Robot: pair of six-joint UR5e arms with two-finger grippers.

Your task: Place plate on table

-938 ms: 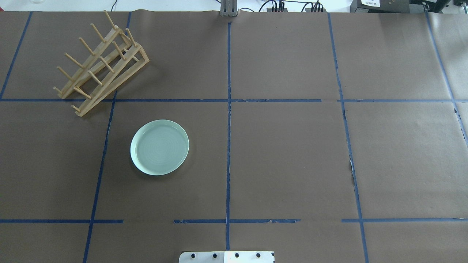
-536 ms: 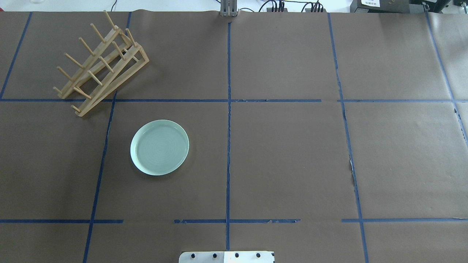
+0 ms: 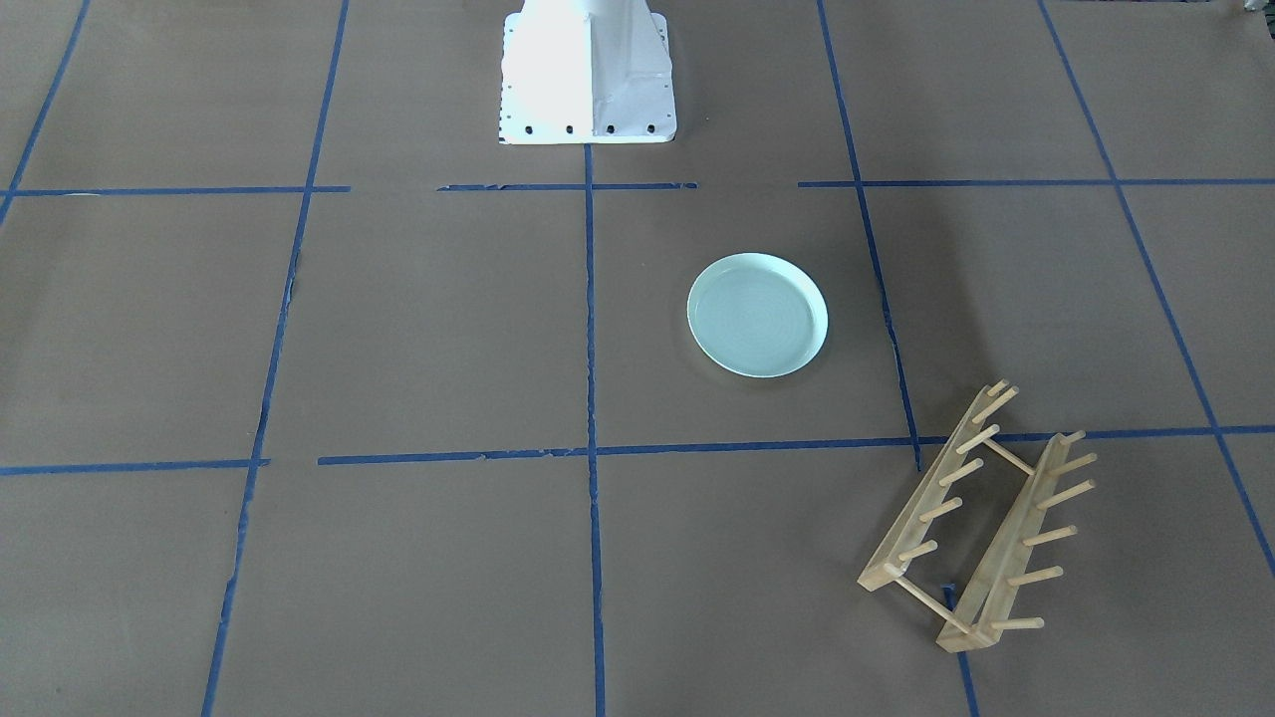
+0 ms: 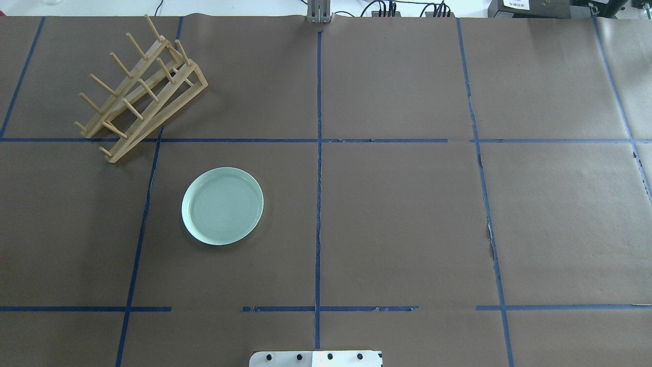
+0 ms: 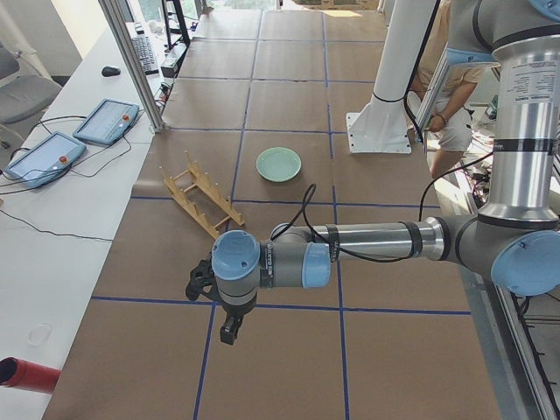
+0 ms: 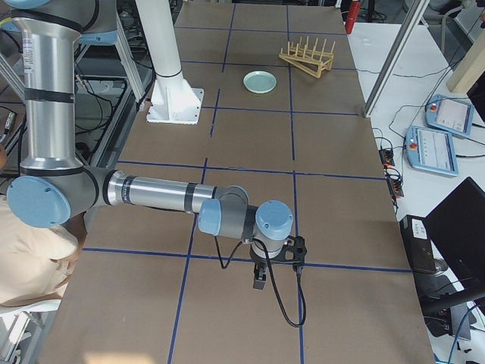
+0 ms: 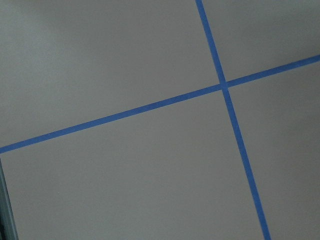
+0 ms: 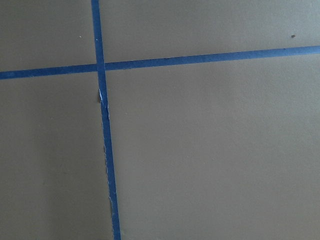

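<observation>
Plate (image 4: 222,206) lies flat on the table (image 4: 407,214), left of frame centre below the wooden peg rack (image 4: 140,89), so left gripper (image 5: 228,332) and right gripper (image 6: 258,280), both open and empty, probably need only avoid it.

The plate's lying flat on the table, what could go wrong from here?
1. The plate lies flat on the table, so any regrasp would have only its low raised rim to pinch and might slip.
2. The wooden rack stands not far beyond the plate, toward the robot's left; an arm reaching back in could knock it.
</observation>
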